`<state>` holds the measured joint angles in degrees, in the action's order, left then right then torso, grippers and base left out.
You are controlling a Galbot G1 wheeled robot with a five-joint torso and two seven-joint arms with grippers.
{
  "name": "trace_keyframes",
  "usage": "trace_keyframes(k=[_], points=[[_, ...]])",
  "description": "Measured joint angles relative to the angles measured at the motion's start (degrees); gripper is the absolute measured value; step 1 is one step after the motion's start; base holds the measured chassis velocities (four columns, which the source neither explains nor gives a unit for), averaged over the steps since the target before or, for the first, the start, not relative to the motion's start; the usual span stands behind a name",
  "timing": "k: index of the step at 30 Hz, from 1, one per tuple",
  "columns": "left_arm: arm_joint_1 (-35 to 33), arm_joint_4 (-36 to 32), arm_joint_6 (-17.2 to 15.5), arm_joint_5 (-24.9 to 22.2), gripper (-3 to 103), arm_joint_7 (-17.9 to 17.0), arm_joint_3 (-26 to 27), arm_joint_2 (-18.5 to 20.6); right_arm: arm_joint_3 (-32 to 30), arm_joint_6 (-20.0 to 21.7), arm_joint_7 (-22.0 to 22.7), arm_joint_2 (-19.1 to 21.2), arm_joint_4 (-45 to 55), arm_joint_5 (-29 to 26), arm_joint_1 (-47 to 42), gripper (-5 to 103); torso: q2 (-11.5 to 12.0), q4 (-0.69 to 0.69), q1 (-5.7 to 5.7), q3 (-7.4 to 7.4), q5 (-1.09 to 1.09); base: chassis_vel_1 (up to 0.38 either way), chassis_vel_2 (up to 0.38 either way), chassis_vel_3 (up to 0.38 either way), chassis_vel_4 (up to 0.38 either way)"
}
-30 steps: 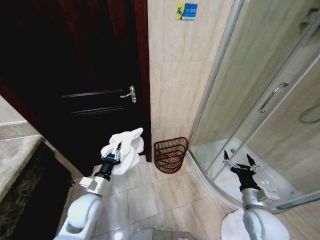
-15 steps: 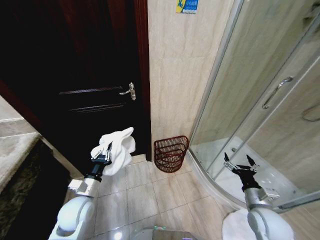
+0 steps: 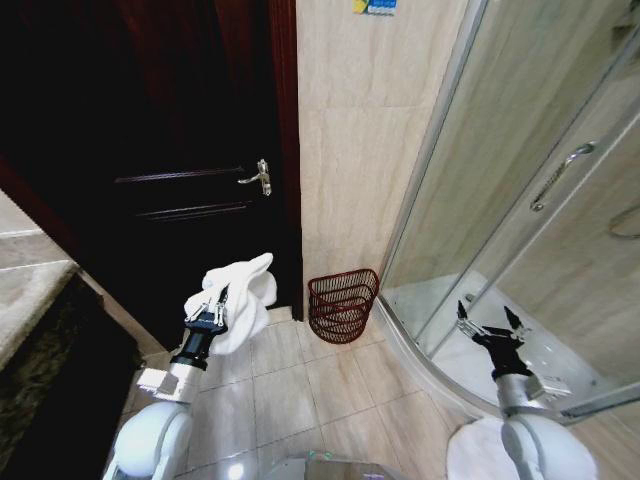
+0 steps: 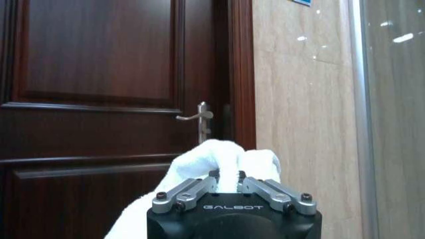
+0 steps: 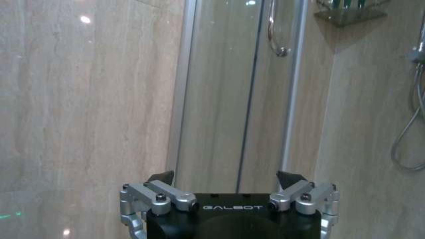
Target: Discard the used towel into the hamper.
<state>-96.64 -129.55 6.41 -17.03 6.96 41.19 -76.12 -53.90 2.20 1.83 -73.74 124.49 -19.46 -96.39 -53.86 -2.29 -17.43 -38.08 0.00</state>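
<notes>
The left gripper [image 3: 216, 300] pinches the white towel [image 3: 245, 293] in its fingers, held above the floor before the dark door [image 3: 150, 150]. The hamper [image 3: 342, 303] stands farther right against the wall, so the towel should travel until directly over its rim before release. The right gripper [image 3: 491, 322] waits with fingers spread beside the shower glass [image 3: 520, 180].

Left gripper [image 4: 228, 175] pinches white towel [image 4: 219, 159] (dark door [image 4: 99, 74] behind)

Dim, wide-angle-bent head view; ceiling-light glare spots on glossy wall tiles [image 5: 79, 74]; dark door [image 3: 150, 150].
</notes>
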Motion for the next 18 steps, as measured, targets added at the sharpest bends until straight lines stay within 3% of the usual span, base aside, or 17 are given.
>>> trace_keyframes(k=[9, 18], points=[[1.91, 1.56, -0.43, 0.42, 4, 0.71, -0.92, 0.38, -1.03, -0.42, -0.39, 0.72, 0.63, -1.12, 0.21, 100, 2.25, -0.01, 1.01, 1.23, 0.0, 0.0, 0.0, 0.0, 0.0], [2.75, 3.33, -0.22, 1.46, 4, 0.84, -1.12, 0.92, 0.58, -0.67, -0.78, -1.71, 2.62, -0.76, 0.01, 100, 4.85, -0.01, 2.13, 2.71, 0.0, 0.0, 0.0, 0.0, 0.0]])
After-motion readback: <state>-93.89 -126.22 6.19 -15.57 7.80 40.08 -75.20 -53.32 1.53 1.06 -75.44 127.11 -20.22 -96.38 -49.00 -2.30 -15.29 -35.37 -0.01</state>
